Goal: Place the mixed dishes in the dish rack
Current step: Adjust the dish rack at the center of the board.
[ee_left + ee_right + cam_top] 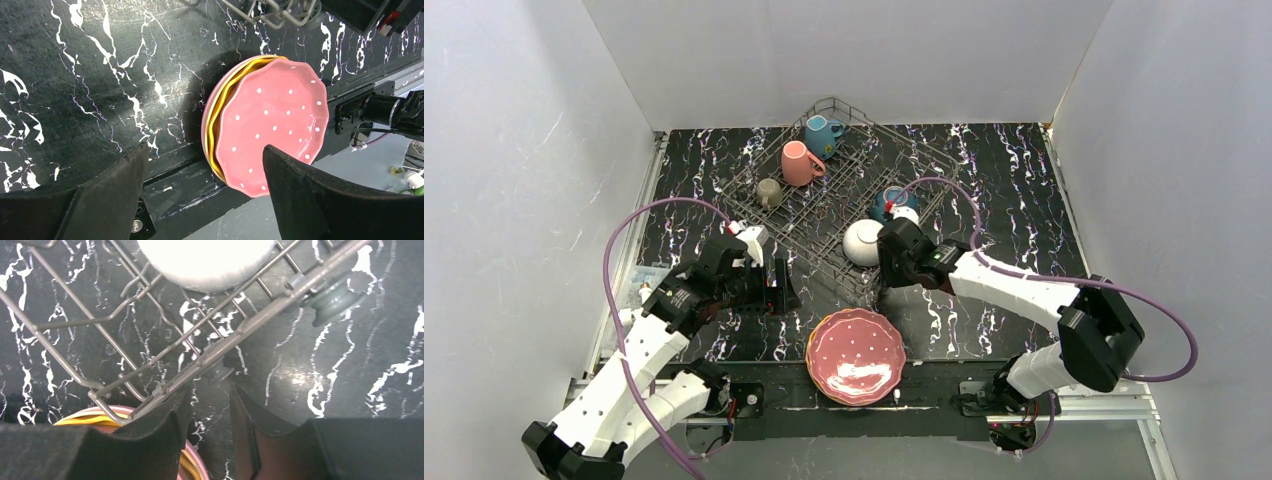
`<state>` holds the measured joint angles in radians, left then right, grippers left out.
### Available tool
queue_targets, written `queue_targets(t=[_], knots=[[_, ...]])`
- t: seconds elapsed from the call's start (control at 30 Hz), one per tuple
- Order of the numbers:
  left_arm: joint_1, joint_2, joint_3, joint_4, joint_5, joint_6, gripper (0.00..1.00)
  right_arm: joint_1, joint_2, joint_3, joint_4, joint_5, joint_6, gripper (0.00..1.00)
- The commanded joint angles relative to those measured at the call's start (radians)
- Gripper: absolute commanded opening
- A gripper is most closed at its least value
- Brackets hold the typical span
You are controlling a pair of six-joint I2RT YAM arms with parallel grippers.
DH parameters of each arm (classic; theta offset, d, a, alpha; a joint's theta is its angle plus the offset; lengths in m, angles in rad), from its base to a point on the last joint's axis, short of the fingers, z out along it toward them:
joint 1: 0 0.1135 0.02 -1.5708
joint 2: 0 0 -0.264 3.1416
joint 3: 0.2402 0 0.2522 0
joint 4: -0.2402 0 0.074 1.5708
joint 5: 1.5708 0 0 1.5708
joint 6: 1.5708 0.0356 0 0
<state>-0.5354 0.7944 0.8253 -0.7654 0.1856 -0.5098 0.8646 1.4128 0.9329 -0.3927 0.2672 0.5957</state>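
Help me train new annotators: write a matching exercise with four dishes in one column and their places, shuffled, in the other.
Dishes:
1 teal mug
2 white bowl
3 pink dotted plate
4 olive-grey mug

Places:
A on top of a plate stack on the table, outside the dish rack
B by the rack's far corner
C by the rack's near corner
D by the rack's left corner

Pairs: 1-B, 2-C, 3-A, 4-D

Black white-veined marble-look tabletop (1014, 180); plain white walls (844, 50) on three sides; lighting seemingly overhead.

no readable text, labels or numbers
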Motion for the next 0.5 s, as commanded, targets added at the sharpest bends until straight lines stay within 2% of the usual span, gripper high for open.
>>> queue_targets(t=[0.0,0.47], knots=[[0.006,-0.019,-0.002,-0.028,-0.012,0.001,0.83,0.070,0.049,0.071,0.004,-0.018,0.038,0.44],[0.006,-0.030,0.016,-0.068,-0.071,0.013,0.84,0.212,0.248,0.247,0.017,0.003,0.052,0.46]])
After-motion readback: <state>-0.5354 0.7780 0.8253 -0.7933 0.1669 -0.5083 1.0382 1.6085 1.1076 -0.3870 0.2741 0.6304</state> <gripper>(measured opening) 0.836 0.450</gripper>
